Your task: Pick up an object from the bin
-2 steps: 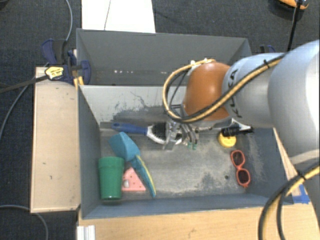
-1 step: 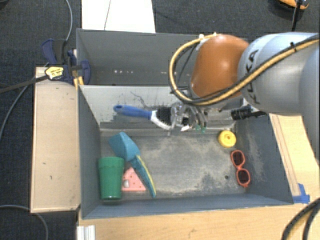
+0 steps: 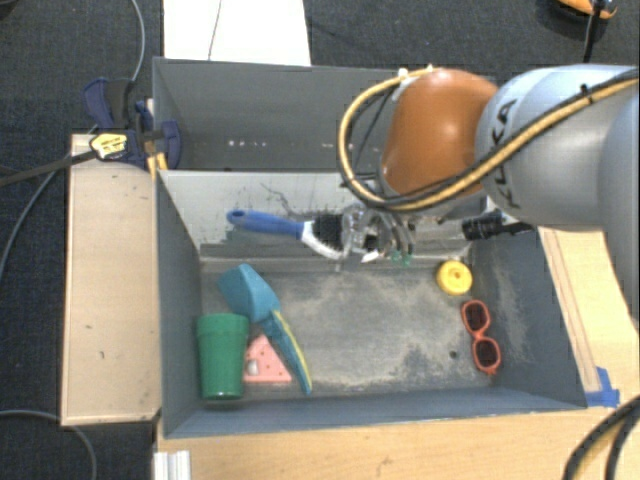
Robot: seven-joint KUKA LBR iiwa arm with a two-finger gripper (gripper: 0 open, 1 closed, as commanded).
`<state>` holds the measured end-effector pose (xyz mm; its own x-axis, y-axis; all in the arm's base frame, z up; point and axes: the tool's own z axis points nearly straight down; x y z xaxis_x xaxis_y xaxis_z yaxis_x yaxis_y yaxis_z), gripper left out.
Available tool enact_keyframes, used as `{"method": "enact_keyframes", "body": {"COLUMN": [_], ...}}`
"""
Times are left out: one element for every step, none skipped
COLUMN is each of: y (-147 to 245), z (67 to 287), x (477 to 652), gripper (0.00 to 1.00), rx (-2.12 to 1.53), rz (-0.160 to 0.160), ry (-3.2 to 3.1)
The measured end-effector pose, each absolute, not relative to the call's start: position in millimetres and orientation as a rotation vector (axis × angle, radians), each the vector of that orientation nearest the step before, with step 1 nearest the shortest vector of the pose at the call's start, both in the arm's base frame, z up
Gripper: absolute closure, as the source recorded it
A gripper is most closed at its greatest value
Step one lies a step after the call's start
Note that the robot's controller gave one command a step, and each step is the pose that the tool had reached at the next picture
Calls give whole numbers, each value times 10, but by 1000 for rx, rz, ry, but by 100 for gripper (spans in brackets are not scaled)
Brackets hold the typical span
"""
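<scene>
Brush (image 3: 275, 225) at back, cup (image 3: 221, 355) front-L, glasses (image 3: 480, 336) R.

One camera hangs above the grey metal bin (image 3: 380, 308) and looks down on it, tilted somewhat rather than straight overhead. It sits toward the bin's near side and faces the far side: the far wall (image 3: 250, 118) shows its whole inner face, while the near rim (image 3: 370, 408) shows as a thin edge. Left and right inner walls both show as sloping strips, so the view is roughly centred across the bin. The bin takes up the middle of the frame, with light wooden boards along its left, right and near sides and dark carpet (image 3: 60, 28) beyond the far side. The arm (image 3: 570, 148) enters from the right; its orange cover (image 3: 440, 128) looms large, nearer the lens than the bin's floor.
</scene>
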<state>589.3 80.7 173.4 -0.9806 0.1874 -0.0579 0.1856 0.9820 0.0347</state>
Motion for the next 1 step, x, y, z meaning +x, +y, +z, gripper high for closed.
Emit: {"method": "enact_keyframes", "body": {"y": [770], "z": [2118], "x": [5838], "gripper": [100], "rx": [279], "rz": [42], "ry": [3077]}}
